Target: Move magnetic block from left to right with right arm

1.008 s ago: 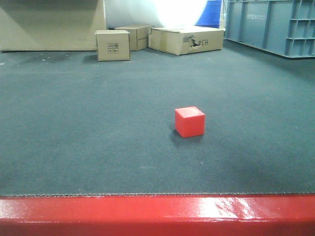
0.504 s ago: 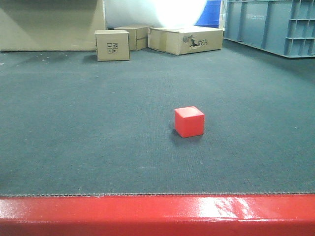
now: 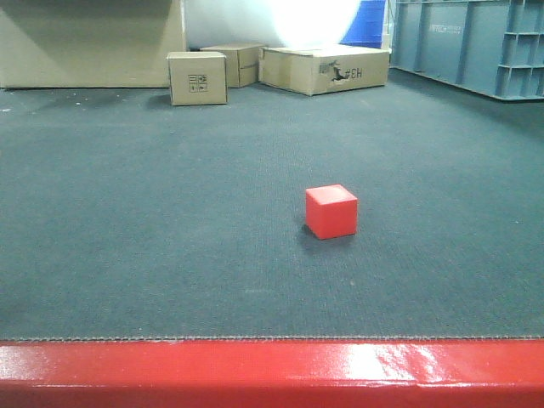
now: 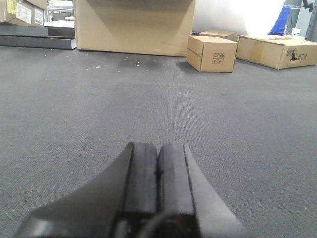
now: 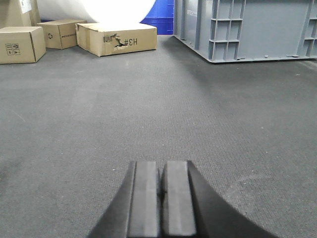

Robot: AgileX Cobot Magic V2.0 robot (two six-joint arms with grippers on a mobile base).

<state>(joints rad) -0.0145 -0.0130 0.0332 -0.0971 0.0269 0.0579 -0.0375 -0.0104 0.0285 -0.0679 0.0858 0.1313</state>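
Three cardboard boxes along the far edge of the grey carpet (image 3: 153, 212) in the front view, all closed, contents hidden: leftmost a small cardboard box (image 3: 197, 77) printed with handling symbols, just behind and to its right a second small box (image 3: 239, 62), then a long flat box (image 3: 325, 70) with a torn spot on its near face beside printed lettering. Further left, against the back, a large plain cardboard box (image 3: 89, 42), only partly in frame. Right of the flat box, a blue bin (image 3: 367, 23) in the background, and at far right a grey plastic crate (image 3: 467, 47) with ribbed walls, interior not visible. Near centre of the carpet, slightly right, the magnetic block (image 3: 331, 212): bright red cube, resting flat, one face turned toward the camera, well apart from every box and touched by nothing. Along the bottom, a glossy red edge (image 3: 272, 374). From the left wrist view, left gripper (image 4: 158, 173) with black fingers pressed together, nothing between them, low over bare carpet. From the right wrist view, right gripper (image 5: 160, 191) likewise closed tight and empty, pointed toward the boxes and crate; no red cube within that view.
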